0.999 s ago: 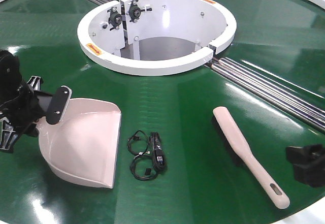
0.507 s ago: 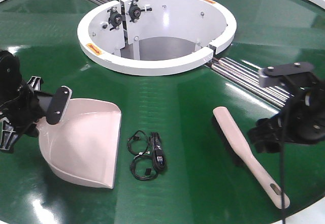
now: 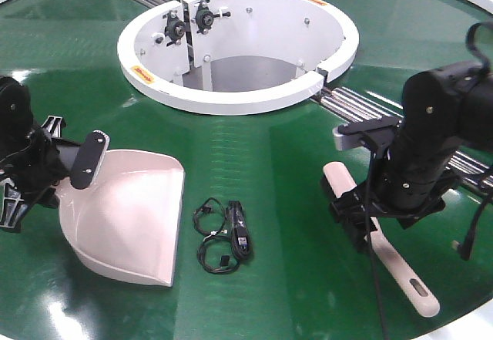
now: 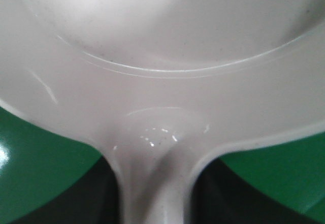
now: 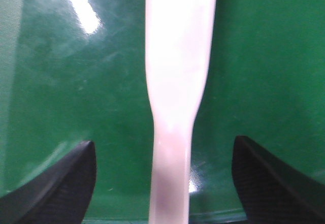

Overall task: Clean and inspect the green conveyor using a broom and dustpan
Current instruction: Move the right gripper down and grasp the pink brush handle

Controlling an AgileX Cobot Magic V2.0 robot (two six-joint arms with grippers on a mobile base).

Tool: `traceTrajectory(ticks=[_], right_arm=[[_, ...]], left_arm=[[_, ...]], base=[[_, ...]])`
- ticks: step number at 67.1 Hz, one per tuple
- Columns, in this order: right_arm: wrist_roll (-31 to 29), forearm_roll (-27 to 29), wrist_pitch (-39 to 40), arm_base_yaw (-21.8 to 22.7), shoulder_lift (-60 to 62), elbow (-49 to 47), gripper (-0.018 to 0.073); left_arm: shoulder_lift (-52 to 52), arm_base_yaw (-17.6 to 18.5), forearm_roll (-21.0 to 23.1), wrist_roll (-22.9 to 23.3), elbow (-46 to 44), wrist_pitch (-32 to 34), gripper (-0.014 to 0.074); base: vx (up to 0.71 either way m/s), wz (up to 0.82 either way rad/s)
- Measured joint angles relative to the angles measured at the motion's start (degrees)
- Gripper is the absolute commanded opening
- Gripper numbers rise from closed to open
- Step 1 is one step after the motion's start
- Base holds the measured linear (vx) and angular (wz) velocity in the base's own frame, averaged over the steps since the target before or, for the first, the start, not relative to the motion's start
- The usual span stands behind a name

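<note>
- The dustpan (image 3: pixel 127 217) lies on the conveyor (image 3: pixel 269 163) at the left, with its handle in the left gripper (image 3: pixel 77 166).
- A cable bundle (image 3: pixel 227 236) lies just right of the dustpan.
- The broom (image 3: pixel 397 267) lies at the right (right gripper (image 3: pixel 358 224) over it, fingers (image 5: pixel 264 178) either side, apart from it).
- The ring hub (image 3: pixel 231 97) sits behind them, and rails (image 3: pixel 400 128) run off to its right.

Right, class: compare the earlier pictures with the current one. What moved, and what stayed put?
The right gripper came in from the lower right edge and now hangs open astride the broom handle, not gripping it. The left gripper, shut on the dustpan, the broom and the black cable stayed put.
</note>
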State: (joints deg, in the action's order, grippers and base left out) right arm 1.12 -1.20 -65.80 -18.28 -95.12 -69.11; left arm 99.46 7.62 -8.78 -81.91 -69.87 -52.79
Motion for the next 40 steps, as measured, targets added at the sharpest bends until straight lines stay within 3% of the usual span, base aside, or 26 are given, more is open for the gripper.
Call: traceTrajectory(ticks=[40], right_arm=[[0.64,0.0,0.61,0.0,-9.43,-0.1,0.044]], left_arm=[[0.0,0.0,0.16,0.0,0.0,0.0,-0.0007]], base=[[0.0,0.0]])
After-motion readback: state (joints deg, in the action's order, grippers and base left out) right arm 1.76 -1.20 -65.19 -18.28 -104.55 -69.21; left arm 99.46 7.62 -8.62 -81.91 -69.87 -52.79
